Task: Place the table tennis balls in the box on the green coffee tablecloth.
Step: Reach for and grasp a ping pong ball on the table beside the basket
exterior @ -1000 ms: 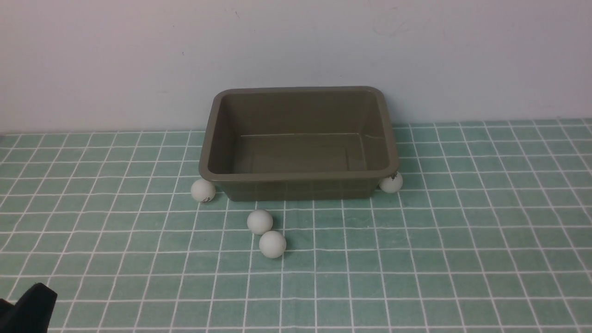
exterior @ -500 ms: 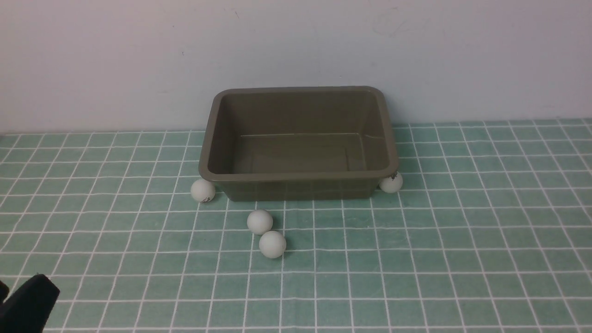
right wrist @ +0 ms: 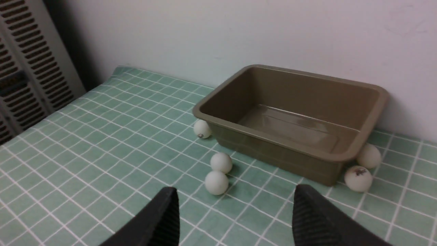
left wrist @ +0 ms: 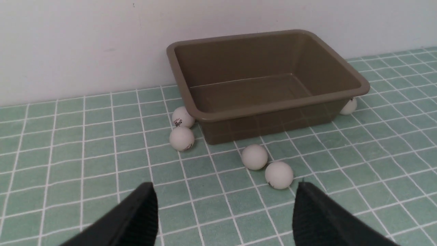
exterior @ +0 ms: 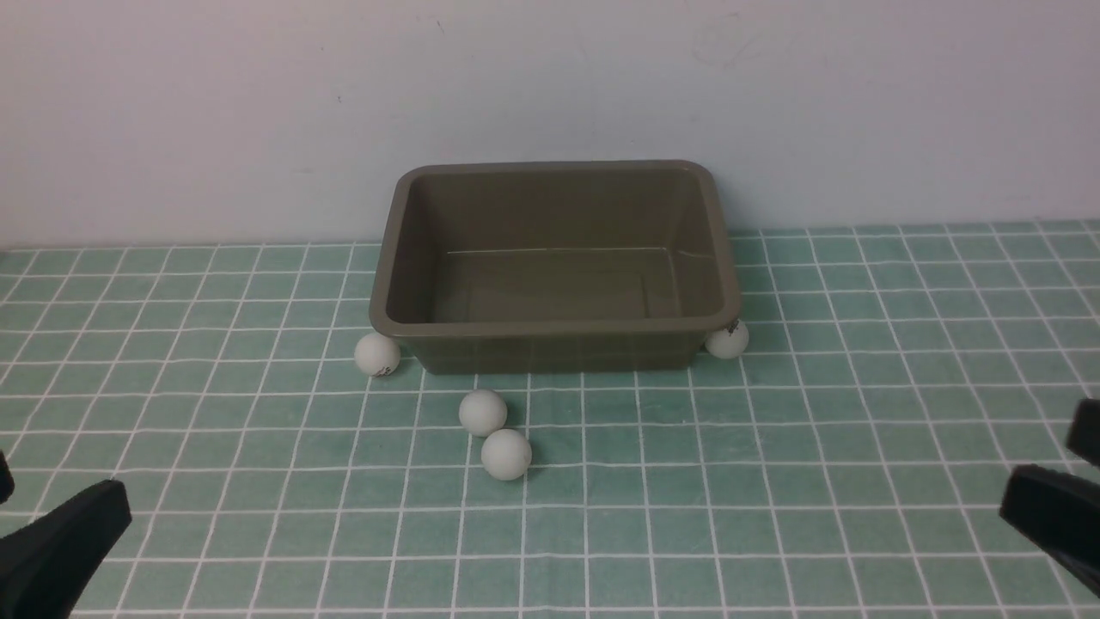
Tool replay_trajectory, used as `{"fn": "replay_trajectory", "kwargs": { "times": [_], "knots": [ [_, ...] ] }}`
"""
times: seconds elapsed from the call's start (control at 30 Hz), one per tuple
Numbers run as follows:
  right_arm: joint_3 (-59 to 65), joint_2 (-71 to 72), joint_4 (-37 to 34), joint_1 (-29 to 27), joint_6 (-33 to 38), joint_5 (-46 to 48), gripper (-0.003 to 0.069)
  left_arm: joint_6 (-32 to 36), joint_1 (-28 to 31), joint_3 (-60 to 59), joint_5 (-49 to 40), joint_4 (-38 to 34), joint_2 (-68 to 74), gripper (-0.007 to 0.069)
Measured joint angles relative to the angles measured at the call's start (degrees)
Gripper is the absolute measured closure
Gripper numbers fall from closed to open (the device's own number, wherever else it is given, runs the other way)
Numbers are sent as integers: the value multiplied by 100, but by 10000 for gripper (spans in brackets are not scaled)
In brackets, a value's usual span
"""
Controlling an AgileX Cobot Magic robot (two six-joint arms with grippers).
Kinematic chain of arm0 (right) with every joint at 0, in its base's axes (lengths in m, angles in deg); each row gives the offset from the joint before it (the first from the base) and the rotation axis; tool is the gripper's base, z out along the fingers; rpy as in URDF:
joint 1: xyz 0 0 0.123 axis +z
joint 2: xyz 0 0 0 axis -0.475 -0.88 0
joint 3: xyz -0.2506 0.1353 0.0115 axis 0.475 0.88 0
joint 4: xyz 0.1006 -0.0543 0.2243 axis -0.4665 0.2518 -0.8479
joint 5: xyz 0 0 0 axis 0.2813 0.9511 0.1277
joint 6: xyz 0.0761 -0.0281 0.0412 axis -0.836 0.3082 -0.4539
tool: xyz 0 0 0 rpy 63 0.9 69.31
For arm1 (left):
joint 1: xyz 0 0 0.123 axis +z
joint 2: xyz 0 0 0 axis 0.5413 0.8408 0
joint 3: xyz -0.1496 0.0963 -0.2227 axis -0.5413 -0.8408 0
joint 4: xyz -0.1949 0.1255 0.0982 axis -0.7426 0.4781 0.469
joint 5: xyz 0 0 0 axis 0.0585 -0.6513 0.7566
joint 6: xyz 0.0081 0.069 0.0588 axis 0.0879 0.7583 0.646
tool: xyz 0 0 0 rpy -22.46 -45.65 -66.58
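- Currently the left hand [left wrist: 225, 196] and the right hand [right wrist: 235, 194] are both open and empty.
- The table tennis balls [exterior: 506, 454] lie on the green coffee tablecloth [exterior: 773, 481], outside the empty box [exterior: 559, 327].
- Risk: a finger nudge could roll a ball away, and the balls touching the box leave little finger room.
- Room: open cloth in front, and the wall [exterior: 550, 86] close behind.

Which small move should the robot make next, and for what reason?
Probably the left gripper should advance and descend over the nearest ball of the front pair. The box is empty, every visible ball lies on the tablecloth, and the jaws stand open with nothing between them; that ball lies just ahead of them.
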Motion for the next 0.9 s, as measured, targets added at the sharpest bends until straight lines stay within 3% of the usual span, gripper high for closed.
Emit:
{"fn": "replay_trajectory", "kwargs": {
  "times": [0.3,0.43,0.7,0.8,0.9],
  "knots": [
    [-550,-1476,124,0,429,93,251,273,0,0,252,-28,52,146],
    [-1065,-1779,426,0,457,34,251,616,0,0,-210,-680,187,146],
    [-1255,-1831,599,0,564,-140,251,3374,0,12,-860,-3133,1465,146],
    [-1255,-1837,644,0,564,-146,251,4204,0,96,-891,-3420,2344,146],
    [-1255,-1837,631,0,564,-151,251,4441,0,242,-796,-3493,3119,146]
  ]
}}
